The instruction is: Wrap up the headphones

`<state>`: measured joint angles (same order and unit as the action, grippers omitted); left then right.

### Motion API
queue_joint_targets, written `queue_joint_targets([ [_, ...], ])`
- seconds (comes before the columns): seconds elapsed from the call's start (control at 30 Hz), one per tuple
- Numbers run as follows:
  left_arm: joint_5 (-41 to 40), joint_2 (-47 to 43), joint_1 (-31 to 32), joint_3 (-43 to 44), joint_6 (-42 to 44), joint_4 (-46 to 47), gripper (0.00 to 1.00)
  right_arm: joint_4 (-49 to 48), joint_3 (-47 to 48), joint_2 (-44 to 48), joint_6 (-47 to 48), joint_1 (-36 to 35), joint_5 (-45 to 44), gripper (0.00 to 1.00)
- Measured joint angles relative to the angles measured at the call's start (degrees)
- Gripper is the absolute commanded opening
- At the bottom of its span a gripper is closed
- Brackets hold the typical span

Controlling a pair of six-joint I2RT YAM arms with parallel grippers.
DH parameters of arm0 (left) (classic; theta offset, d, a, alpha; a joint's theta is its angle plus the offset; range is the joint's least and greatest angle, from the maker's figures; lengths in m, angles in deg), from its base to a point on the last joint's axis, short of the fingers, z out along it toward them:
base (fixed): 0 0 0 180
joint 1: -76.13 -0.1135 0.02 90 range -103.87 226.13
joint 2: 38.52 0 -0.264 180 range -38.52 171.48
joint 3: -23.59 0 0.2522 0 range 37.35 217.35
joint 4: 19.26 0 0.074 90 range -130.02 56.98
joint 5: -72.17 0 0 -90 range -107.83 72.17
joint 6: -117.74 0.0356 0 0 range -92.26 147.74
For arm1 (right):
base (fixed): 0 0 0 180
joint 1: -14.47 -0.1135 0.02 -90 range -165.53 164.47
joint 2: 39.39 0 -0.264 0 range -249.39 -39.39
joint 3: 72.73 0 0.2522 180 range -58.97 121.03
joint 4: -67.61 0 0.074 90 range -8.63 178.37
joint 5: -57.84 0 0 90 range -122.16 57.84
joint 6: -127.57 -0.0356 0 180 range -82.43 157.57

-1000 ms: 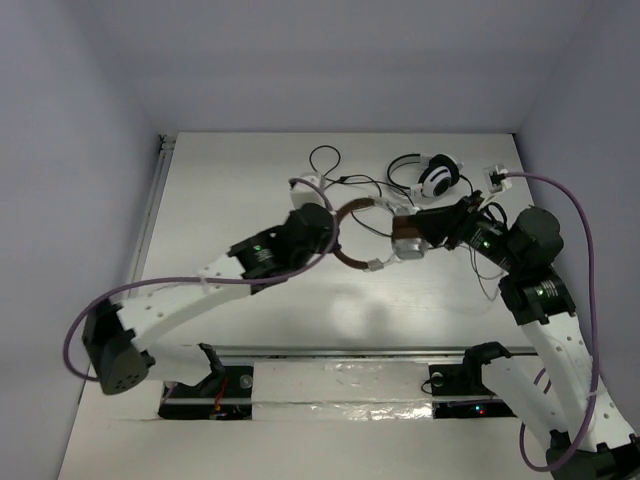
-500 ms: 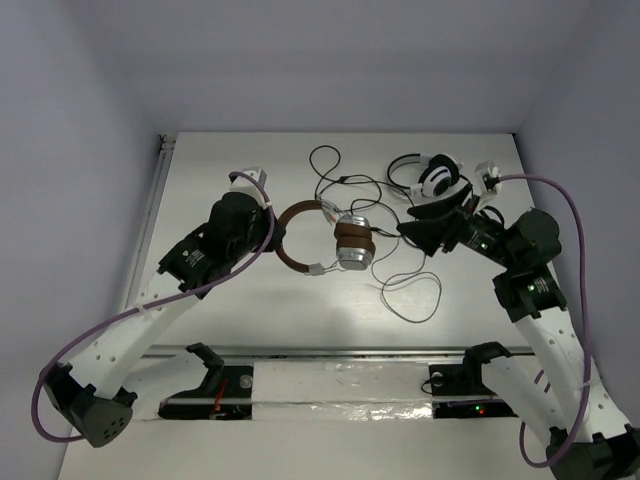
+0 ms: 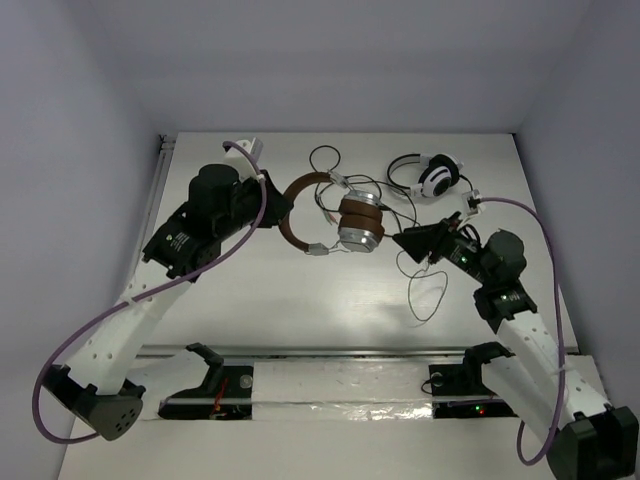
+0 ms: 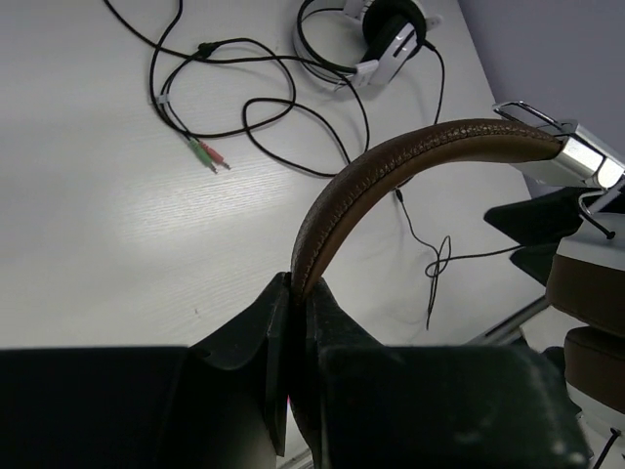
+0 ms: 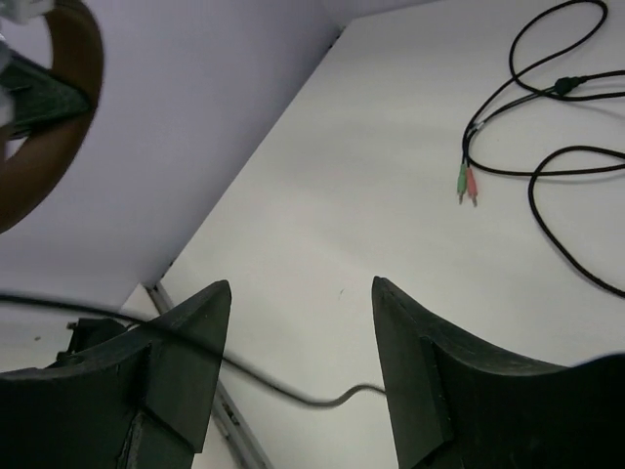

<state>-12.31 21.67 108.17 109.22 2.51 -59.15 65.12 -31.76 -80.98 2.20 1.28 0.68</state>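
Note:
The headphones [image 3: 360, 222] have a brown headband [image 3: 293, 200], brown ear pads and silver cups. They hang above the table's middle. My left gripper [image 3: 278, 212] is shut on the headband, which arches up from between its fingers in the left wrist view [image 4: 391, 161]. The left gripper [image 4: 296, 283] pinches the band edge-on. The thin black cable [image 3: 440, 290] droops from the cups in a loop onto the table. My right gripper [image 3: 402, 240] is open just right of the cups. In the right wrist view the right gripper [image 5: 301, 288] has the thin cable [image 5: 293, 391] running across its gap.
White-and-black headphones [image 3: 435, 176] lie at the back right, also in the left wrist view [image 4: 376, 39]. Their black cable [image 3: 325, 160] with green and pink plugs [image 4: 207, 154] lies looped at the back middle. A metal rail [image 3: 330, 352] runs along the near edge.
My left arm has drawn back to the left and carried the headphones with it by the headband. My right gripper has come off the ear cup and dropped nearer, trailing the loose cable.

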Motion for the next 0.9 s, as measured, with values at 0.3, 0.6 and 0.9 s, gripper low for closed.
queue_joint_targets([
  [0.3,1.73,1.05,0.0,5.7,0.17,-1.55,0.0,-9.09,-4.04,-8.68,-1.09,-0.11,-4.22,0.64],
  [0.6,1.7,1.99,0.0,10.16,0.48,-3.13,0.0,-13.14,-5.18,-10.1,-2.08,-1.53,-5.77,0.57],
  [0.9,1.57,6.49,-0.66,16.72,1.05,-3.21,0.0,-12.48,-8.41,-6.86,-3.72,-2.32,-8.46,0.06],
])
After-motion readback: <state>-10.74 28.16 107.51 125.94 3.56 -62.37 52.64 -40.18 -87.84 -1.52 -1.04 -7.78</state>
